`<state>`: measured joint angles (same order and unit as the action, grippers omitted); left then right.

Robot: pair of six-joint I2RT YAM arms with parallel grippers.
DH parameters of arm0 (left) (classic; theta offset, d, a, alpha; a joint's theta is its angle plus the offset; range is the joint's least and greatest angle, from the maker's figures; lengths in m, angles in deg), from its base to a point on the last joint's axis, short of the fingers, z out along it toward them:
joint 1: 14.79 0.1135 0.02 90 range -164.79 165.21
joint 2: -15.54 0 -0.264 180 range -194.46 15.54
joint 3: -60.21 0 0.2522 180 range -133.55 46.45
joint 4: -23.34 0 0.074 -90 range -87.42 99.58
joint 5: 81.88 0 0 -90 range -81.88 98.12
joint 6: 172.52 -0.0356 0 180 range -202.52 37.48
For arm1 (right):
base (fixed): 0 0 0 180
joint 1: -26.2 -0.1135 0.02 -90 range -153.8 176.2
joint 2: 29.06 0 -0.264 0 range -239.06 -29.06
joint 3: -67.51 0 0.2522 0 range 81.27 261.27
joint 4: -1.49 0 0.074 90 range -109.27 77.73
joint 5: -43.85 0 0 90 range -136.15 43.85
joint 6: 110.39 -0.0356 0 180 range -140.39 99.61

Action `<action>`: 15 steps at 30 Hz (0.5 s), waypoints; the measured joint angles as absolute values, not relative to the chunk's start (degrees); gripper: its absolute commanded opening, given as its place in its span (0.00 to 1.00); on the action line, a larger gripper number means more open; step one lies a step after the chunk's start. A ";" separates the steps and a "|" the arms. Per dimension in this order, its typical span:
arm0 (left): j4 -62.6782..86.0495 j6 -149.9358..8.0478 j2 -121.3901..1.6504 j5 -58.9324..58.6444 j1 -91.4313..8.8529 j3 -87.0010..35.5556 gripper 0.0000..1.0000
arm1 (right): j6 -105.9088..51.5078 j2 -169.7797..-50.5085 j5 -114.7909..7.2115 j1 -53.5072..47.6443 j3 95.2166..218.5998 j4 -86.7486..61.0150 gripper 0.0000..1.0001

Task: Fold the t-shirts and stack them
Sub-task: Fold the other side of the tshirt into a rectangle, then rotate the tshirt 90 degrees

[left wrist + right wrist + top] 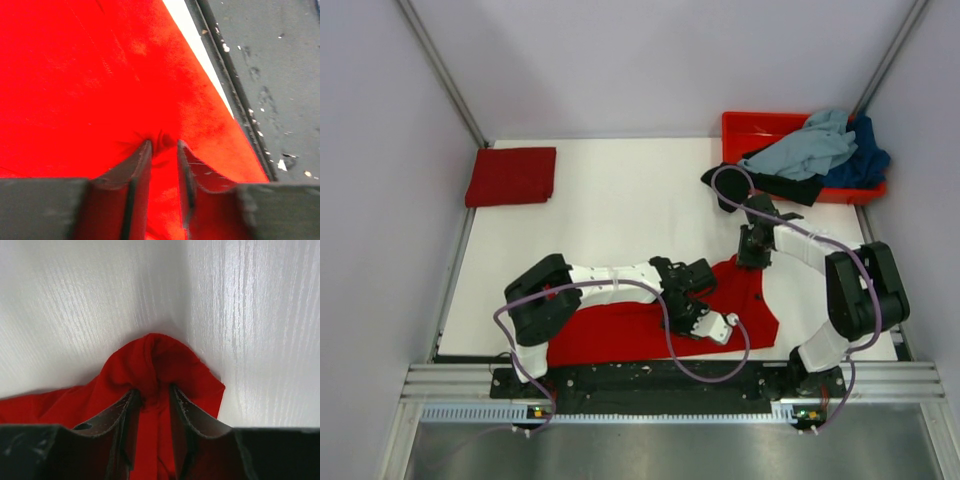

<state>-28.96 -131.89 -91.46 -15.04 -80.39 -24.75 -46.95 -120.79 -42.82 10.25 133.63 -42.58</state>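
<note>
Left end effector (162, 145), right end effector (152, 390) partly open at bright red t-shirt (620, 335). Darker red t-shirt (511, 176) far-left corner, tray (750, 125) far-right; white table (620, 200).

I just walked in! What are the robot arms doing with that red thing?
They are folding the bright red t-shirt lying on the table. The left gripper is slightly open over it near the front edge; the right gripper is partly open around a bunched corner farther back. A darker red shirt lies folded in the far left corner. Other shirts are heaped over the red tray.
</note>
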 measured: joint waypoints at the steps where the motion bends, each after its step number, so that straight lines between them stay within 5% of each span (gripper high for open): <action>1: -30.10 -132.15 -91.46 -15.11 -80.31 -25.21 0.38 | -46.43 -120.85 -42.60 10.27 133.89 -42.77 0.31; 9: -41.36 -129.66 -89.63 -17.44 -76.37 -36.42 0.40 | -44.24 -114.95 -38.18 10.62 135.10 -46.84 0.31; 15: -45.36 -127.69 -80.99 -18.84 -60.35 -35.11 0.30 | -44.59 -109.77 -37.48 9.84 137.13 -47.30 0.06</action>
<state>-45.36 -127.69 -80.99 -18.84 -60.35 -35.11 -44.59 -109.77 -37.48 9.84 137.13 -47.30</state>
